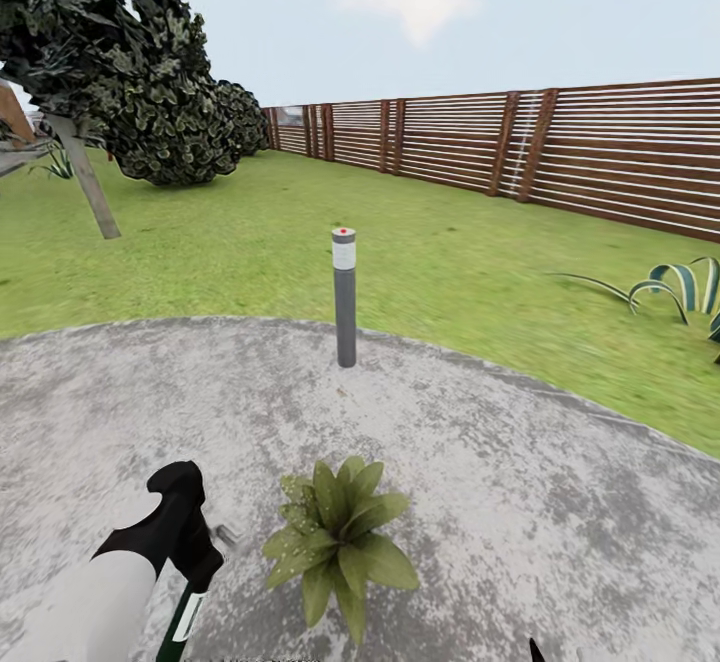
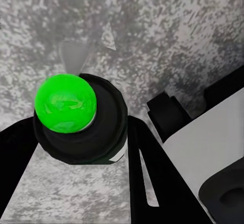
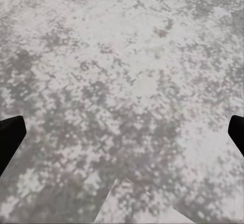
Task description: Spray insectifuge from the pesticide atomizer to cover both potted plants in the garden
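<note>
Left wrist view: left fingers [image 2: 76, 148] clamped on pesticide atomizer [image 2: 81, 120], bottle upright between them, top glowing green, over grey stone patio [image 2: 168, 31]. Head view: broad-leaved potted plant [image 1: 340, 542] on patio just beside those fingers. Right wrist view: right fingers [image 3: 122, 132] spread wide, nothing between.

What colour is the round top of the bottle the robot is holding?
Bright green, on the pesticide atomizer between the left fingers; clearest in the left wrist view.
</note>
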### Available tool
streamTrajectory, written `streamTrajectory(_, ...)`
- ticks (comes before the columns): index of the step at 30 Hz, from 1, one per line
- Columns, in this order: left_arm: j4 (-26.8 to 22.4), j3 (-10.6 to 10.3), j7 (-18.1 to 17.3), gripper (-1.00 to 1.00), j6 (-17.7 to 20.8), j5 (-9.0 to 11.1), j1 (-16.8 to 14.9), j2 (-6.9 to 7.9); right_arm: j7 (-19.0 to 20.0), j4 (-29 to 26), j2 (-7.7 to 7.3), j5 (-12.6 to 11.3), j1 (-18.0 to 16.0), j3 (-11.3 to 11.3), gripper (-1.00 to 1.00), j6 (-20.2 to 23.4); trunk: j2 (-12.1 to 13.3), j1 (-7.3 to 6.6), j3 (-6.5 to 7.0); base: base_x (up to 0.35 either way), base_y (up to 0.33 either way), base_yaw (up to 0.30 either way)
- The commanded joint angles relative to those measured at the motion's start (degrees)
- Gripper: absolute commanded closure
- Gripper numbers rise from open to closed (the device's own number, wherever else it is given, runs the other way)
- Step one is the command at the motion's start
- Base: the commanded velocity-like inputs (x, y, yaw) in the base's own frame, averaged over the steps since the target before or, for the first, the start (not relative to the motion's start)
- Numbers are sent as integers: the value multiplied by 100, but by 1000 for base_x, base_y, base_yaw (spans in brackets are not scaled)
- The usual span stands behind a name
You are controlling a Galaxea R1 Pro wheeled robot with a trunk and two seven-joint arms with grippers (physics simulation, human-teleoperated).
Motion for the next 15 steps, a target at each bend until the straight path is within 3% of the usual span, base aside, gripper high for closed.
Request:
streamTrajectory(1,-5,20,-54,100,61,-48,-3,1,44,-3,4,29,-7,-48,-100,-20,-2,-1,-5,0,0,274)
streamTrajectory(5,-8,48,-47,100,65,-48,-2,9,43,-3,8,29,-7,-51,-100,-20,-2,-1,-5,1,0,200)
streamTrajectory(15,-14,20,-39,100,68,-48,-3,-3,43,-11,4,29,-7,-52,-100,-20,-2,-1,-5,175,-121,10)
